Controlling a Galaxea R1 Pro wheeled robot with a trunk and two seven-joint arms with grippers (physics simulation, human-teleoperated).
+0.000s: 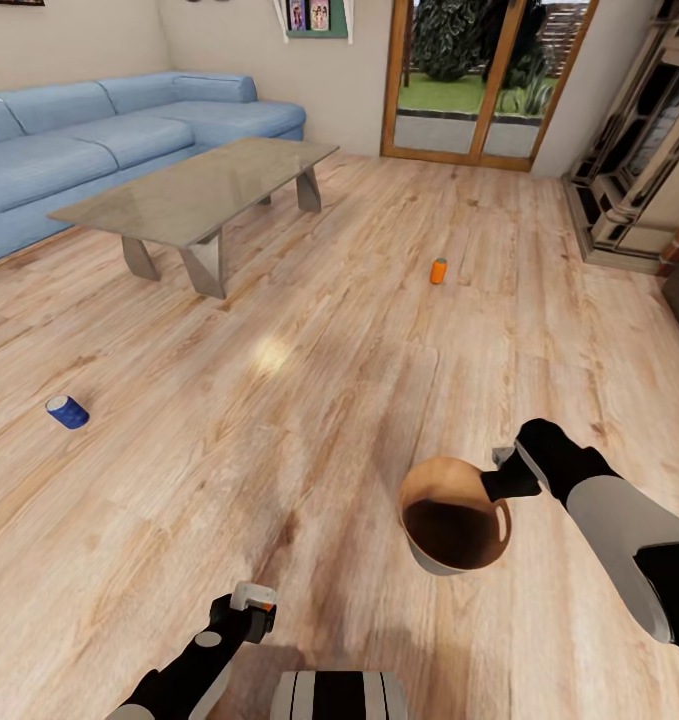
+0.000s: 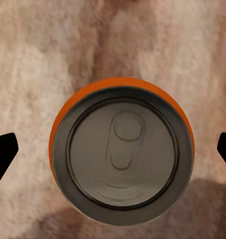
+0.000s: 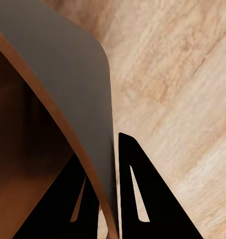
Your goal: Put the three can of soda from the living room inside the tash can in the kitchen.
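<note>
An orange can of soda [image 2: 121, 149] stands upright on the floor, seen from straight above in the left wrist view. My left gripper [image 1: 251, 612] is open, one dark fingertip [image 2: 3, 152] on each side of the can, clear of it. A second orange can [image 1: 438, 271] stands far out on the wood floor. The blue can [image 1: 67, 411] stands upright at the left. My right gripper [image 1: 501, 482] is shut on the rim of the tash can [image 1: 451, 522], holding it tilted above the floor, its dark inside [image 3: 23, 149] showing.
This is the living room: a blue sofa [image 1: 99, 130] at the back left, a grey low table [image 1: 194, 190] in front of it, glass doors [image 1: 479, 80] at the back, the fireplace [image 1: 639, 160] at the right. Wood-plank floor [image 1: 309, 400] spreads between them.
</note>
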